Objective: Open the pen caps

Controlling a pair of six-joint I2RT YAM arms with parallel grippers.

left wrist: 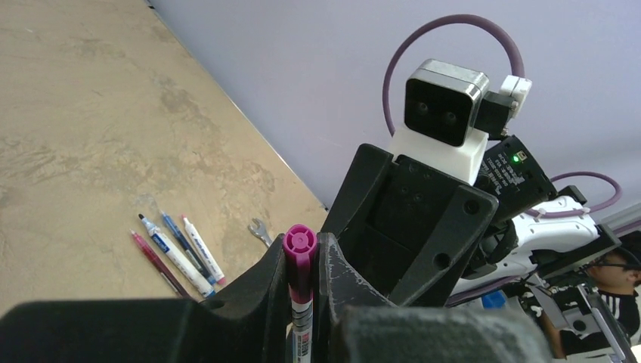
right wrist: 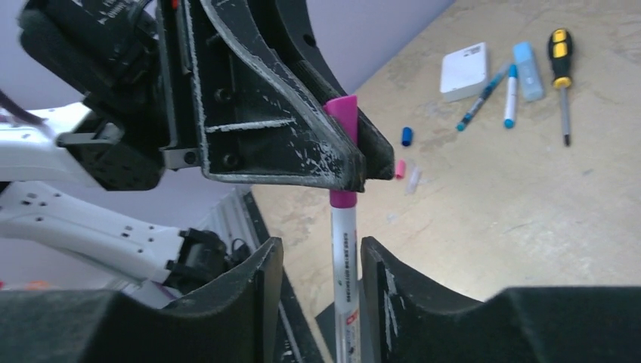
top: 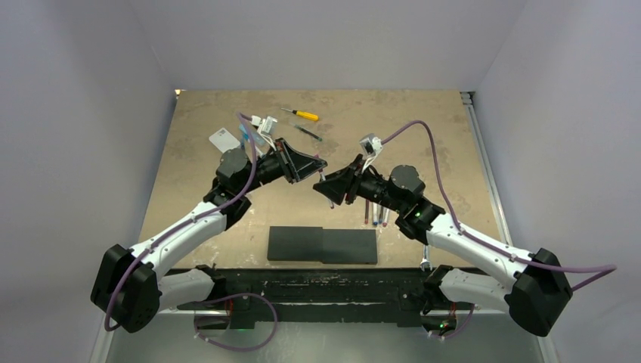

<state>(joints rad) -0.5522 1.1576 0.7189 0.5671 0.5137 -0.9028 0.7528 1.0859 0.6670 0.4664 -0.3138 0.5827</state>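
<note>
Your left claw (left wrist: 302, 253) is pressed tight on the magenta cap (right wrist: 342, 113), in the air above the middle of the table (top: 423, 121); your right claw (right wrist: 317, 249) stands spread, the pen's white barrel (right wrist: 344, 265) between its fingers with a gap on one side; the cap sits on the barrel. The table is tan and mottled, pale grey walls on three sides; a blue cap (right wrist: 407, 136) and a pink cap (right wrist: 400, 169) lie loose; other pens (left wrist: 178, 253) lie under your right arm; bare table runs to the far edge.
</note>
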